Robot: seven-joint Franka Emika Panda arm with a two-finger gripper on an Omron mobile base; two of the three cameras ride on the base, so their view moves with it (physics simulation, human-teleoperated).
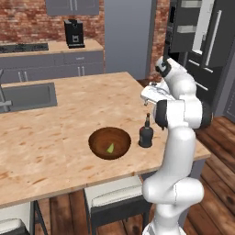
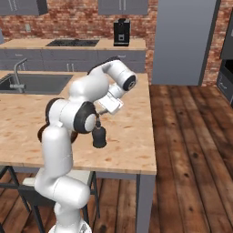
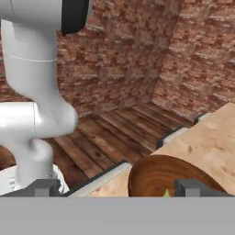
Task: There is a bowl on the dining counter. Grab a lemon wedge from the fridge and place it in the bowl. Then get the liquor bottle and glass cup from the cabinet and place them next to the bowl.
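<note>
A dark wooden bowl (image 1: 109, 143) stands on the dining counter (image 1: 55, 137) near its front edge, with a small yellow-green lemon wedge (image 1: 110, 148) inside. Just right of the bowl stands a dark liquor bottle (image 1: 146, 133), upright, also seen from the other side (image 2: 98, 135). My gripper (image 1: 148, 104) hangs a little above the bottle's neck, open and holding nothing. In the hand view its fingertips (image 3: 43, 188) stand wide apart over the bowl (image 3: 156, 176). The fridge (image 1: 215, 59) is at the far right. A grey wall cabinet (image 1: 73, 6) hangs at the back. The glass cup is out of view.
An inset steel sink (image 1: 27, 94) with a faucet lies at the counter's left. White stools (image 1: 114, 190) stand under the front edge. A black coffee machine (image 1: 73, 33) sits on the back counter. Wooden floor (image 2: 191, 150) lies open to the right.
</note>
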